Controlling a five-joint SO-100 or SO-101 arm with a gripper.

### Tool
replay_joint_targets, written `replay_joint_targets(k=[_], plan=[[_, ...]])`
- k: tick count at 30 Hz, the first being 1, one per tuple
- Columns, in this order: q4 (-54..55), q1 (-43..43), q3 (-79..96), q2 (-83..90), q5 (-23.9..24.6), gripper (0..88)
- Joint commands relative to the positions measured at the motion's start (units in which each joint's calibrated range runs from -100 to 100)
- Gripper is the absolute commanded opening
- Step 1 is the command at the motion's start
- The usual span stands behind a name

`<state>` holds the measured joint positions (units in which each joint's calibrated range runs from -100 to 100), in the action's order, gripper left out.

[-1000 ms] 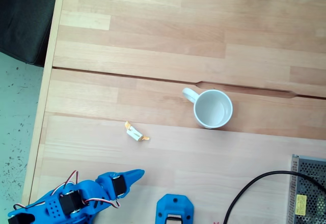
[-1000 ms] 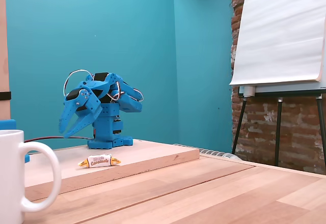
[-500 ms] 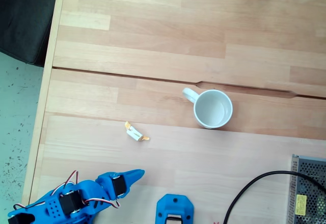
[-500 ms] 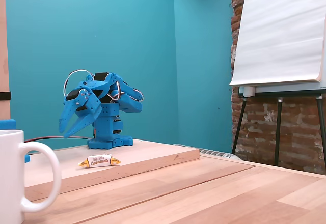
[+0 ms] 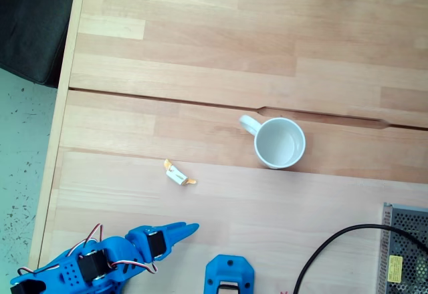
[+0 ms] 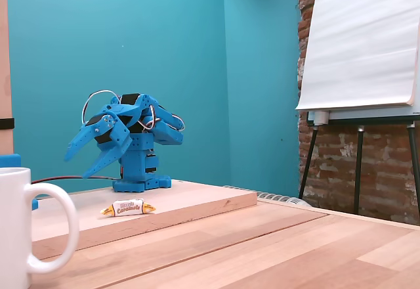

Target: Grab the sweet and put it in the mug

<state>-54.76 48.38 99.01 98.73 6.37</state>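
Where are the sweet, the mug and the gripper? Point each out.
sweet [image 5: 178, 174]: a fixed view from above, on the white wrapper's middle.
mug [image 5: 280, 163]: same view, on the near rim.
gripper [image 6: 77, 162]: a fixed side view, midway between the parted fingertips.

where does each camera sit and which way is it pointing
A fixed view: sits above, looks straight down on the table; the blue arm and open gripper enter at the bottom left.
A fixed view: sits low at table height, looks across at the teal wall; the folded arm with its gripper faces it.
Both show the sweet and the mug.
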Motion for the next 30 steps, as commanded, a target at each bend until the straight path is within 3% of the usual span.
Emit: replay_joint_targets(k=[1,11,18,23,30], plan=[[-0.1,0.4,0.1,0.8,0.4,18.5],[-0.3,0.4,0.1,0.8,0.2,17.8],[-0.1,0.4,0.2,0.8,0.3,8.5],[0.0,-0.1,-0.4,0.8,-0.1,7.8],[-1.1,0.2,-3.8,0.7,-3.7,7.0]])
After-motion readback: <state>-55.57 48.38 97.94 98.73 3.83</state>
